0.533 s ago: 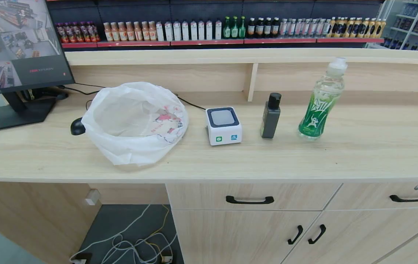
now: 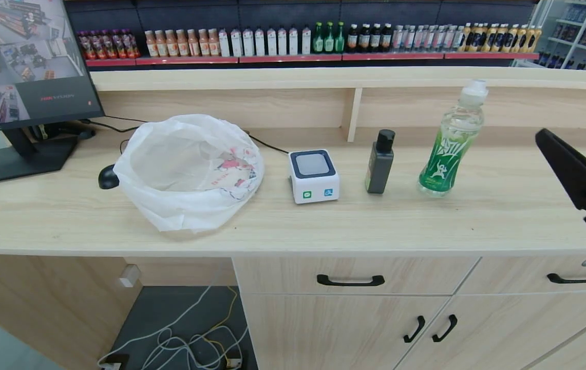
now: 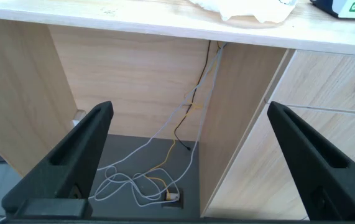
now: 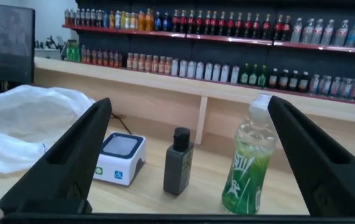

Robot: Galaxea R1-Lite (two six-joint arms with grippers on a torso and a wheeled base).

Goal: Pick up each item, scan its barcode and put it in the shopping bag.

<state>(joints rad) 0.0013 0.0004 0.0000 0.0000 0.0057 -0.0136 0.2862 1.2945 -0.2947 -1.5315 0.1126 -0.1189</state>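
Note:
On the wooden counter an open white shopping bag lies at the left, and a small white barcode scanner stands beside it. Right of the scanner stand a dark grey bottle with a black cap and a green drink bottle. My right gripper hangs open at the far right above the counter, apart from both bottles. Its wrist view looks past the right gripper at the green bottle, dark bottle, scanner and bag. My left gripper is open and low, in front of the counter edge.
A monitor and a black mouse sit at the counter's left end. A raised ledge runs along the back. Below are drawers with black handles and loose cables on the floor.
My right gripper has come into the head view at the right edge, open. The bag, scanner and both bottles have not moved.

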